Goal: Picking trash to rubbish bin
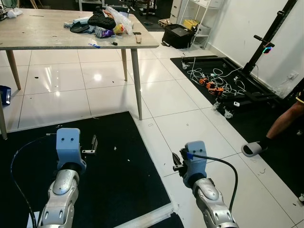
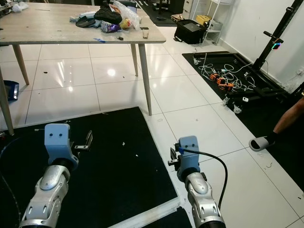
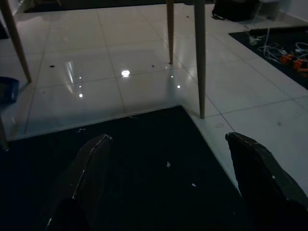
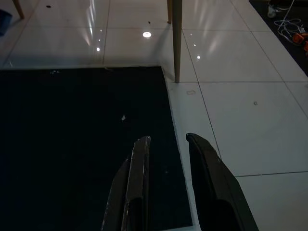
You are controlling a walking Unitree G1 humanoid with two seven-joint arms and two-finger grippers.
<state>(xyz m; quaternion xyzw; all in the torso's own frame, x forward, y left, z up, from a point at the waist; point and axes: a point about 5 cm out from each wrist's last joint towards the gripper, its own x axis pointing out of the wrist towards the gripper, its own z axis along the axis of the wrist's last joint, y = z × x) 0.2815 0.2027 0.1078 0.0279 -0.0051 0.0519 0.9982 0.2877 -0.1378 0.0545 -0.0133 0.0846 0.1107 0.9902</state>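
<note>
A heap of trash (image 1: 108, 23), made of bags, wrappers and a dark cloth, lies on the far right part of the wooden table (image 1: 42, 35). Small white scraps (image 1: 115, 148) dot the black mat (image 1: 118, 180) on the floor. My left gripper (image 1: 93, 145) hangs low over the mat, open wide with nothing between its fingers (image 3: 96, 159). My right gripper (image 1: 178, 161) hovers above the mat's right edge; its fingers (image 4: 139, 163) stand a narrow gap apart, empty. A blue container (image 1: 4, 95) shows at the far left edge; I cannot tell whether it is a bin.
Table legs (image 1: 137, 83) stand just beyond the mat. To the right are tangled cables (image 1: 213, 78) on a second dark mat, a black stand (image 1: 263, 52), a black bag (image 1: 178, 35) and a person's leg with a grey slipper (image 1: 253, 148). White tiles (image 1: 180, 99) lie between.
</note>
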